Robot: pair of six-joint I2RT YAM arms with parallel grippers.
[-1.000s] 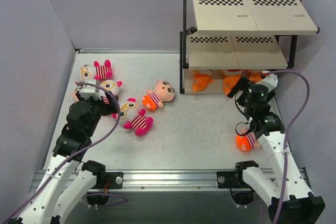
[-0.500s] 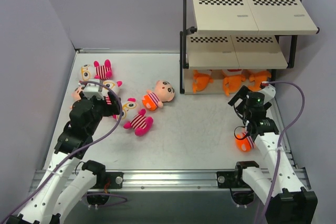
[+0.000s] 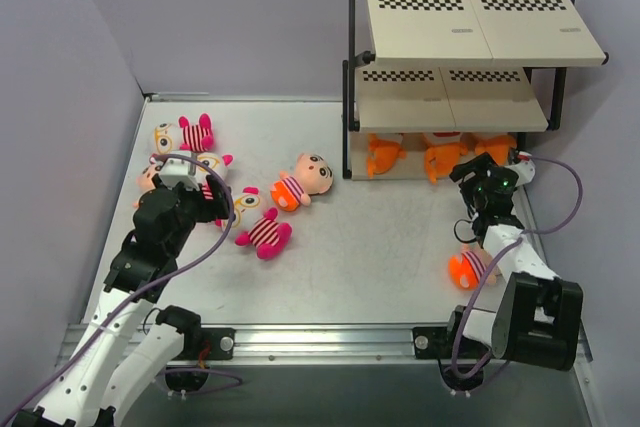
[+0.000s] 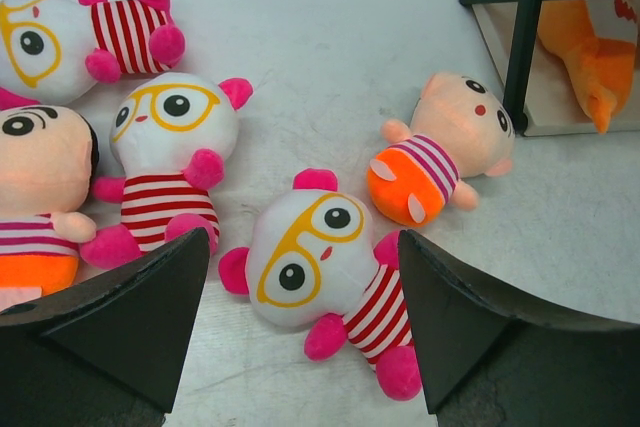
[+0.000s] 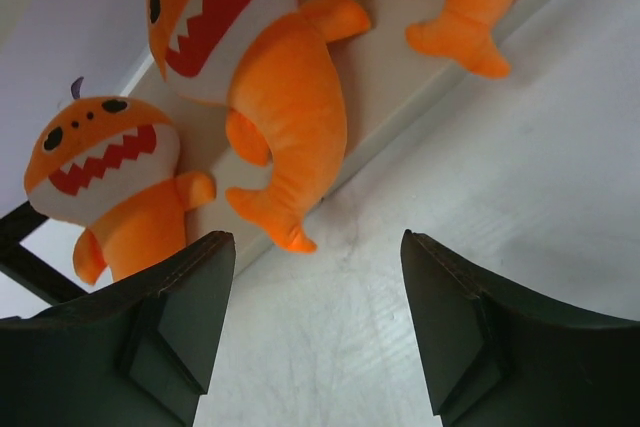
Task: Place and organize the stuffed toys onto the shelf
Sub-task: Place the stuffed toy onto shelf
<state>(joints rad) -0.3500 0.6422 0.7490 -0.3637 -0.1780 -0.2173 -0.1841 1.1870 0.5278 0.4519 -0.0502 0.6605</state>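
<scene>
The shelf (image 3: 450, 97) stands at the far right. Three orange sharks (image 3: 385, 155) lie on its bottom board, and all show partly in the right wrist view (image 5: 270, 67). My right gripper (image 3: 472, 171) is open and empty just in front of that board (image 5: 372, 97), over bare table (image 5: 315, 242). My left gripper (image 3: 213, 205) is open above a pink glasses toy (image 4: 310, 257), which lies on the table between its fingers (image 4: 303, 239). Two more glasses toys (image 3: 185, 134) and a striped doll (image 4: 40, 197) lie at the left. Another striped doll (image 3: 305, 179) lies mid-table.
A third striped doll (image 3: 468, 267) lies on the table beside my right arm's lower link. The shelf's black post (image 4: 522, 37) stands right of the mid-table doll. Purple walls close the left, back and right sides.
My right arm has folded lower and its gripper has swung right, close to the shelf's bottom board. My left gripper has shifted slightly over the glasses toy.
</scene>
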